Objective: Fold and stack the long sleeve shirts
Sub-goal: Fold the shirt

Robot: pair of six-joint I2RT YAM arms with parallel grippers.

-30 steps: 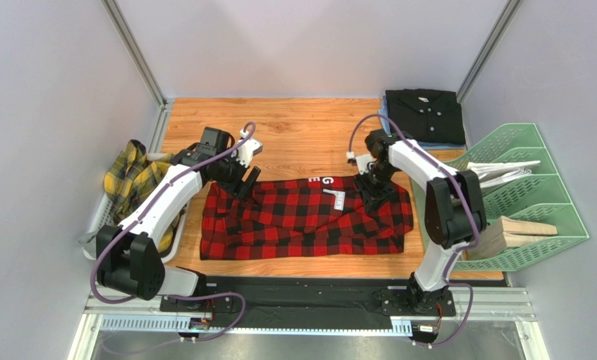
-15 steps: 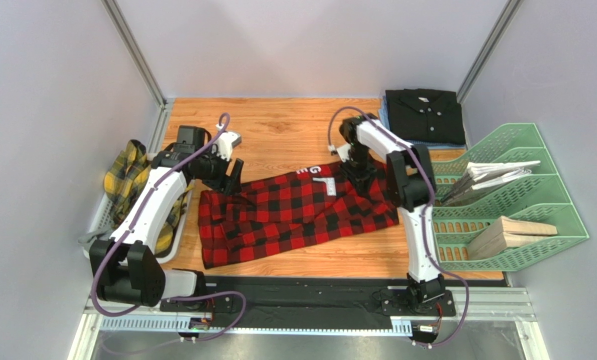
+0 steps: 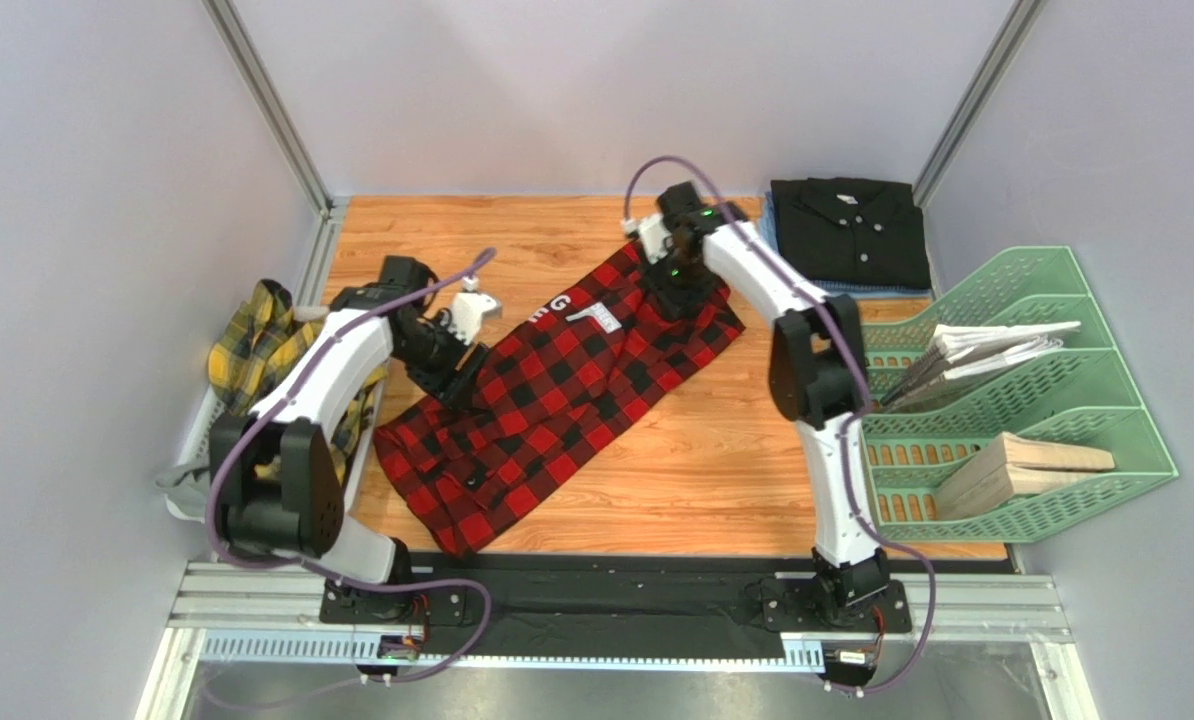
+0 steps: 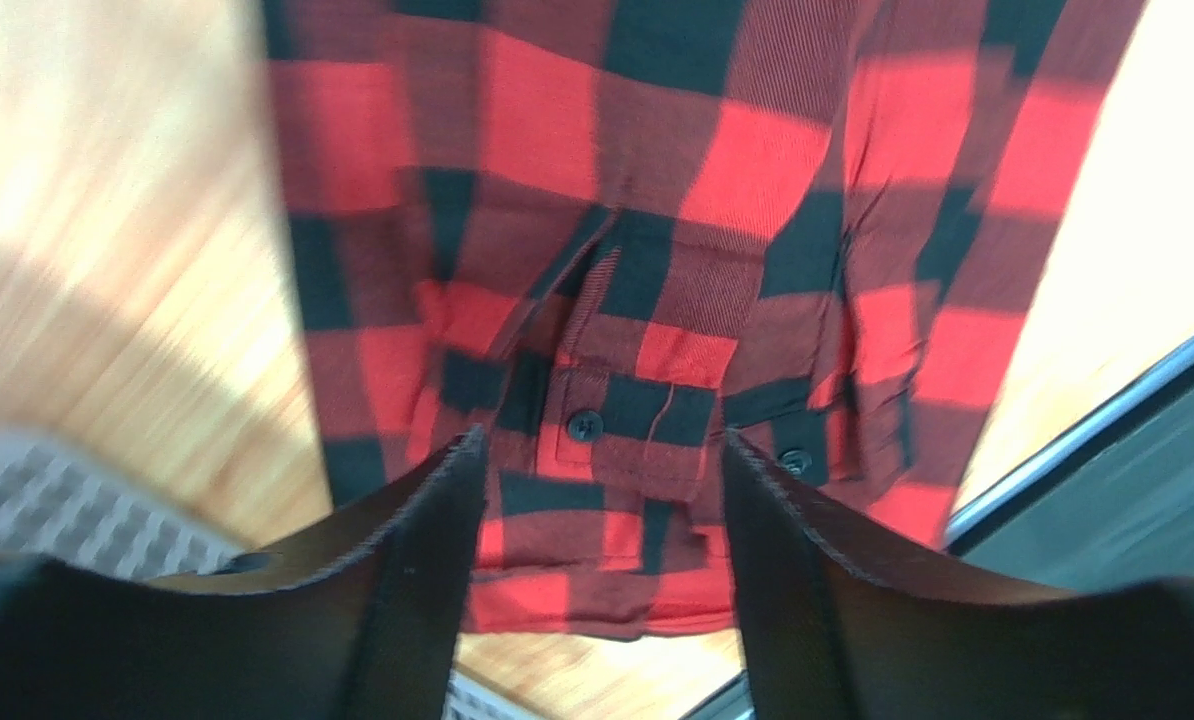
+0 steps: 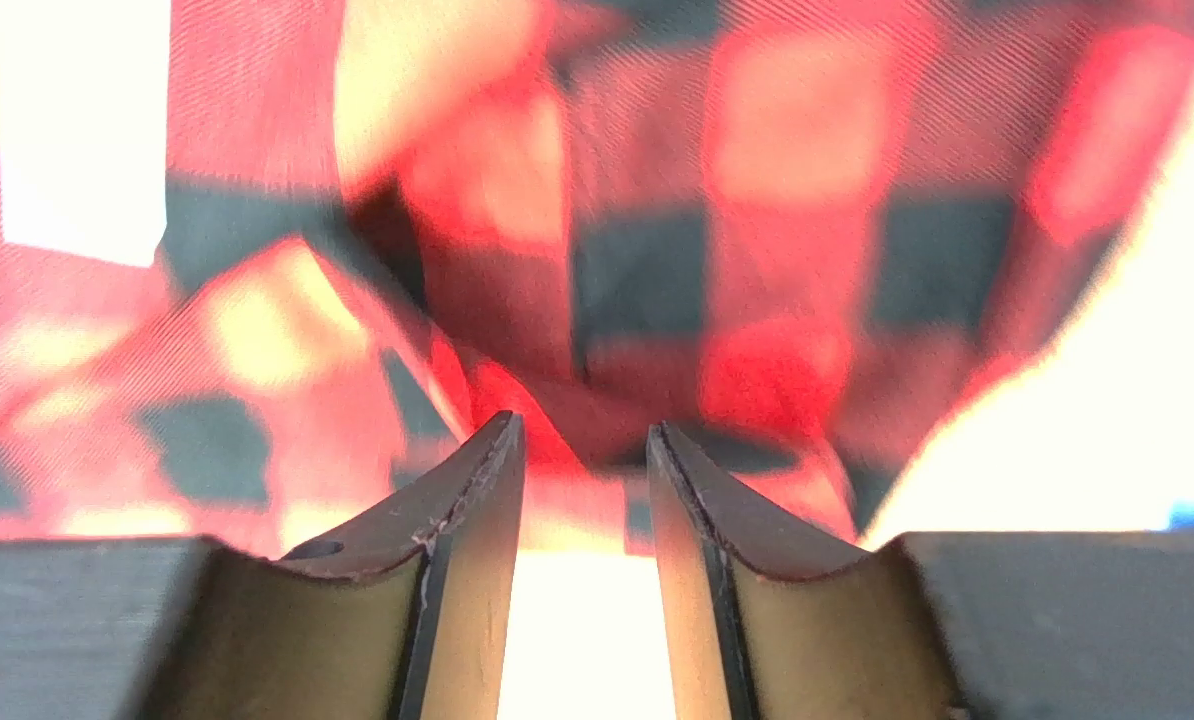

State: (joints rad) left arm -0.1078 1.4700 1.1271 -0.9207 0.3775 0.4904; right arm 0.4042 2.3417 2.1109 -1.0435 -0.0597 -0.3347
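Note:
The red-and-black check shirt (image 3: 558,398) lies slanted across the wooden table, white letters (image 3: 554,306) near its far end. My right gripper (image 3: 675,294) is at that far end. In the right wrist view its jaws (image 5: 585,429) stand narrowly apart with a fold of the shirt (image 5: 633,270) between the tips. My left gripper (image 3: 462,381) is over the shirt's left edge. In the left wrist view it (image 4: 603,444) is wide open above buttoned cloth (image 4: 633,285). The yellow-and-dark plaid shirt (image 3: 262,357) lies bunched at the left. The black shirt (image 3: 850,230) lies folded at the back right.
A white tray (image 3: 195,438) holds the plaid shirt at the table's left edge. A green file rack (image 3: 1072,483) with papers and wooden blocks (image 3: 1031,462) stands at the right. Grey walls close in the back and sides.
My right gripper has swung back and to the left, and the red-and-black shirt has turned with it from lying level to lying slanted. My left gripper has shifted slightly left.

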